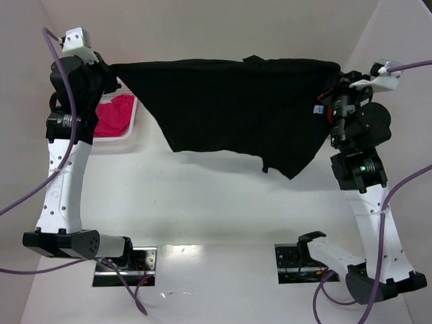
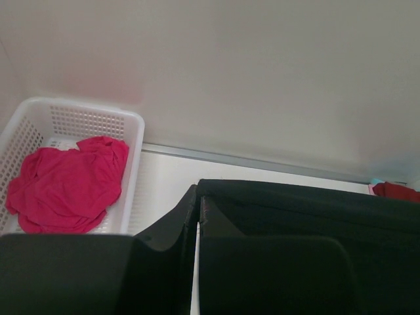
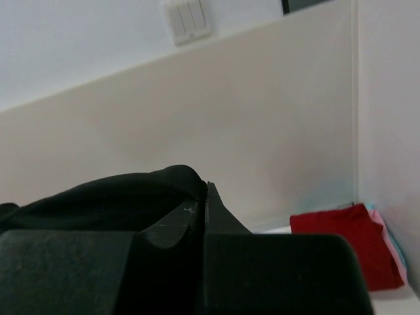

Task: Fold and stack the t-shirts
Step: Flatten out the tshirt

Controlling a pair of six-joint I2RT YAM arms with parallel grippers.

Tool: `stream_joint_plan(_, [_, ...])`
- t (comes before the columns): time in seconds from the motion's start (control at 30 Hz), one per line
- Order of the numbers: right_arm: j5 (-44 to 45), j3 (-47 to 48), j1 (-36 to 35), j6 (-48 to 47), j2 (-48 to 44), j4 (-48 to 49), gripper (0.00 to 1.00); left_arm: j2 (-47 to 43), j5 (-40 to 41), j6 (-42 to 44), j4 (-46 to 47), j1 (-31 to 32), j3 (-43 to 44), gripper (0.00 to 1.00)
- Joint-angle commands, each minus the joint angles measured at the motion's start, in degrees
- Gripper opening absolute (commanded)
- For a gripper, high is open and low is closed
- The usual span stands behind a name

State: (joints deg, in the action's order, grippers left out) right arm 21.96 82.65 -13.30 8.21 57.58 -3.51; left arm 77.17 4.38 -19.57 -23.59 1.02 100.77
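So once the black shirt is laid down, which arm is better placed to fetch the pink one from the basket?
Probably left. The left gripper, shut on the black t-shirt, hangs beside the white basket holding the pink t-shirt; the right gripper grips the opposite corner.

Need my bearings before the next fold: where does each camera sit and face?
Top external: above and behind the arms, looking down at the table; both arms show, left gripper and right gripper stretching the black t-shirt.
Left wrist: faces the far wall over the basket holding the pink t-shirt; its shut fingers show.
Right wrist: faces a wall and the dark red t-shirt; its shut fingers show.
Both wrist views share the black and dark red t-shirts.
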Motion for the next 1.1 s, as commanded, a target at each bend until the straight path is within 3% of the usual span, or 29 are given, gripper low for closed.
stream_joint_plan(0.0, [1.4, -2.8, 0.8, 1.5, -3.5, -0.4, 0.0, 0.9, 1.8, 0.7, 1.9, -1.6, 2.9, 0.0])
stream_joint_plan(0.47, [-7.4, -15.6, 0.8, 8.4, -8.3, -5.9, 0.0, 0.9, 1.2, 3.5, -0.3, -1.6, 3.7, 0.0])
stream_joint_plan(0.9, [-14.0, -32.0, 0.8, 15.9, -9.4, -12.4, 0.0, -2.6, -1.7, 3.5, -2.0, -1.6, -13.4, 0.0])
stream_joint_plan(1.07, [-18.1, -35.1, 0.8, 17.7, -3.3, -11.9, 0.0, -2.6, -1.7, 3.5, -2.0, -1.6, -20.0, 0.0])
